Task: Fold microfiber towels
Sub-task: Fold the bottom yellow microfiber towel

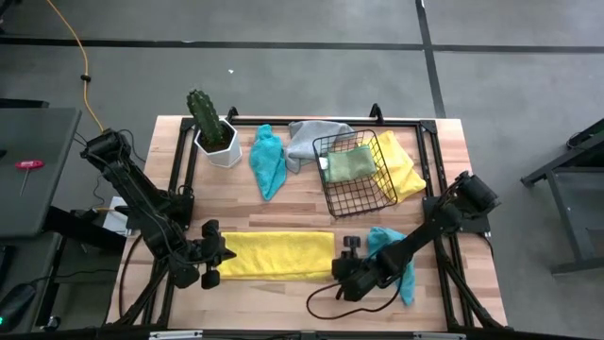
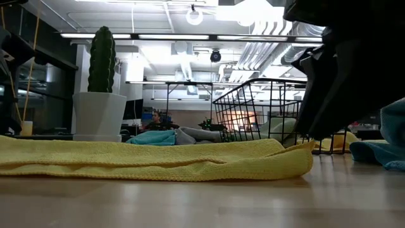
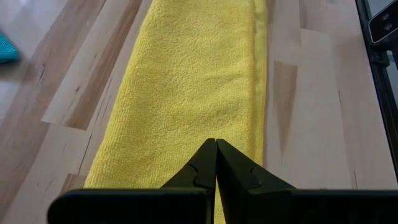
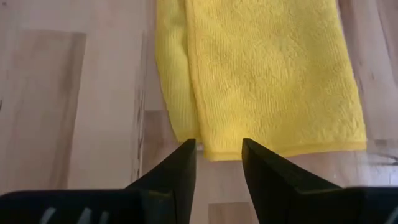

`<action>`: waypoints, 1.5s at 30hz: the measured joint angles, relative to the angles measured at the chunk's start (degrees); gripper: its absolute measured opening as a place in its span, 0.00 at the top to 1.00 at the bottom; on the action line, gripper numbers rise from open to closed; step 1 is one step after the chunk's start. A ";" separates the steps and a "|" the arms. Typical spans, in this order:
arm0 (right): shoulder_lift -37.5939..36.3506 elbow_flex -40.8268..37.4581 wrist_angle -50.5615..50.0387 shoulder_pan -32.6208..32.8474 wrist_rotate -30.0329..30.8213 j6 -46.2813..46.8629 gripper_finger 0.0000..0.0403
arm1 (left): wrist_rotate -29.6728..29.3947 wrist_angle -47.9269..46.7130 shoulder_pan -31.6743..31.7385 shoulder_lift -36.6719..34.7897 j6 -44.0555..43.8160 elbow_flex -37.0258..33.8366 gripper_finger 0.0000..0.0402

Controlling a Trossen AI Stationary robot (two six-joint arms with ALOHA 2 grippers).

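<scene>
A yellow towel (image 1: 278,255), folded into a long strip, lies flat near the table's front edge; it also shows in the low view (image 2: 158,161). My left gripper (image 1: 223,255) is shut over the strip's left end (image 3: 186,124). My right gripper (image 1: 345,257) is open just off the strip's right end (image 4: 273,81), with its fingers side by side along that end's edge and apart from it. A teal towel (image 1: 267,161) and a grey towel (image 1: 310,139) lie at the back. A second teal towel (image 1: 394,257) lies by my right arm. My left gripper's shut fingers (image 3: 205,163) point along the yellow strip over its left end, slanting down from the table's left. They do not pinch the cloth, though I cannot tell whether they touch it; it lies flat with no bunching at the fingertips.
A black wire basket (image 1: 357,194) stands at the back right with a light green towel (image 1: 349,163) in it, and another yellow towel (image 1: 404,168) lies beside it. A cactus in a white pot (image 1: 212,132) stands at the back left.
</scene>
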 joint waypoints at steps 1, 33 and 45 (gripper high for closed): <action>0.40 0.35 -0.07 0.00 -0.18 -0.20 0.70 | 0.00 -0.02 0.00 0.00 -0.01 0.00 1.00; 4.87 0.53 3.61 -2.53 -8.80 21.50 0.70 | 0.02 -0.11 -0.09 0.00 0.44 0.00 1.00; 4.89 0.47 19.17 -2.68 -14.04 13.79 0.70 | 0.02 -0.11 -0.11 0.00 0.46 -0.02 1.00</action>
